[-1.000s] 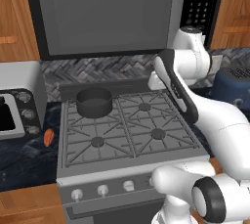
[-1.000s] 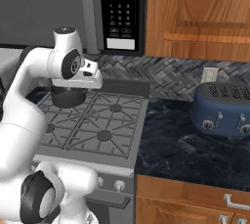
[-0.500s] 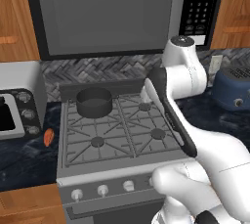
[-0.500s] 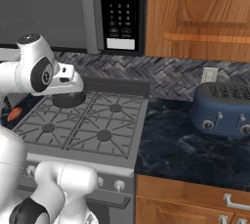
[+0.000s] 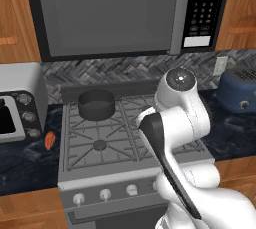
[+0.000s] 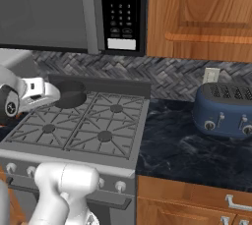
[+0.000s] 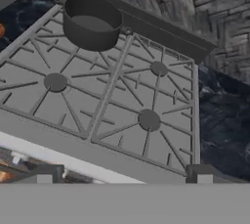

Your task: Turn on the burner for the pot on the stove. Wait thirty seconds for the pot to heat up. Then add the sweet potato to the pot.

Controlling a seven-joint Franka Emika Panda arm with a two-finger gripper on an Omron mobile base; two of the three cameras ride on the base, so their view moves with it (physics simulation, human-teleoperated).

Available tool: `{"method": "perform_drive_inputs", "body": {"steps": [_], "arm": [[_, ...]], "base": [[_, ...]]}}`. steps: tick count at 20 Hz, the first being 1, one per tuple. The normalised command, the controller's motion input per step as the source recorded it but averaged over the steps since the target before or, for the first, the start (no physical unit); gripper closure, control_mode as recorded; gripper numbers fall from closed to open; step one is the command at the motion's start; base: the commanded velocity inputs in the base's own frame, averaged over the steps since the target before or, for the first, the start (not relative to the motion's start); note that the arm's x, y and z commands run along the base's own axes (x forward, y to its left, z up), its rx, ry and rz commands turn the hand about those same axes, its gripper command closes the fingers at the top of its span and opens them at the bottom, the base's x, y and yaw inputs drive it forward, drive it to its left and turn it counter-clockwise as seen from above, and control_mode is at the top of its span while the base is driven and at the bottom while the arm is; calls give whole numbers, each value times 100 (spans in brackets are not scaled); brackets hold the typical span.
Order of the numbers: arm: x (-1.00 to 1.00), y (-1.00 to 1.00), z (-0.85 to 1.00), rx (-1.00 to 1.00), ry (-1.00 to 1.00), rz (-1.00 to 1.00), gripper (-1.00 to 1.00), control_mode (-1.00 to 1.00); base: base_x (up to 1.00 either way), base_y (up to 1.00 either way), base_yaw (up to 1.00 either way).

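Observation:
The dark-grey pot (image 5: 96, 104) (image 6: 73, 94) (image 7: 93, 21) stands on the rear left of the grey stove (image 5: 125, 173) (image 6: 74, 157) (image 7: 73, 154), hiding the burner under it. The orange sweet potato (image 5: 49, 140) lies on the dark counter left of the stove, and a sliver of it (image 7: 1, 30) shows at the hand view's left edge. My gripper (image 7: 123, 176) hovers above the stove's front edge, open, fingertips (image 7: 44, 176) far apart with nothing between them. A row of white knobs (image 5: 105, 194) (image 6: 120, 185) runs along the stove front.
A silver toaster oven (image 5: 17, 108) stands on the counter left of the stove. A blue toaster (image 5: 240, 96) (image 6: 226, 108) sits on the dark counter at the right. A microwave (image 5: 115, 13) (image 6: 74, 8) hangs above the stove. My arm (image 5: 175, 123) crosses the stove's right front.
The arm has swung left and forward, from beside the stove's right rear to over its front. The hand moved lower and left. The pot and sweet potato stayed put.

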Motion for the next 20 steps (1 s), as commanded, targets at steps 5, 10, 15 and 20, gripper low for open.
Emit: {"method": "perform_drive_inputs", "body": {"steps": [5,10,15,20], "arm": [[-52,40,-15,-13,-19,10,-100,-100],[-43,49,-27,-15,-11,9,-100,-100],[-38,52,-33,-12,-3,8,-100,-100],[-27,44,-47,-11,0,8,-100,-100]], "base": [[0,0,0],[0,0,0],[0,0,0],[0,0,0]]}}
